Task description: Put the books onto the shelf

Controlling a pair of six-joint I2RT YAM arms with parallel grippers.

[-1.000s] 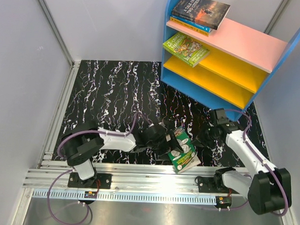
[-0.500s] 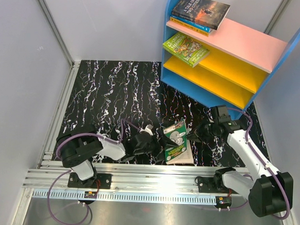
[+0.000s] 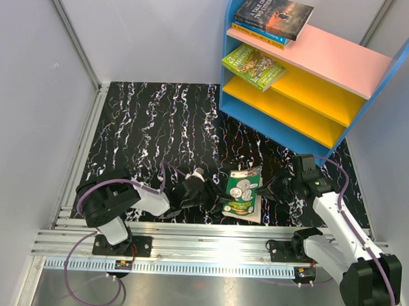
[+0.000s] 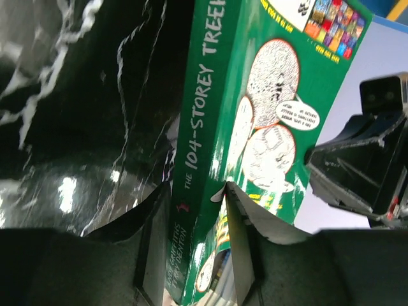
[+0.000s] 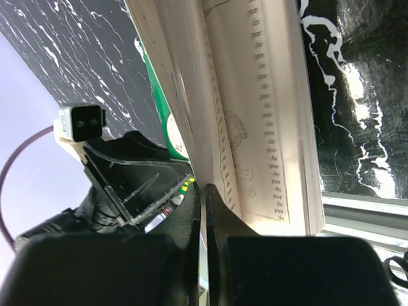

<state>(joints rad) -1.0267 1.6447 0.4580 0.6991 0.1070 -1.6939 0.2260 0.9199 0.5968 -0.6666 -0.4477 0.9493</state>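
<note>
Left claw (image 4: 197, 191): gripping the book (image 3: 242, 192) by its spine;
Book: on the tabletop (image 3: 158, 124), near edge, between both claws;
Right claw (image 5: 205, 191): pinched together, tips at the pages

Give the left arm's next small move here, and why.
Probably lift the green book slightly off the table, toward the shelf. The left gripper straddles the book's spine with fingers against both sides, and the right gripper, shut, sits beside the page edge, so the book looks held and steadied.
</note>
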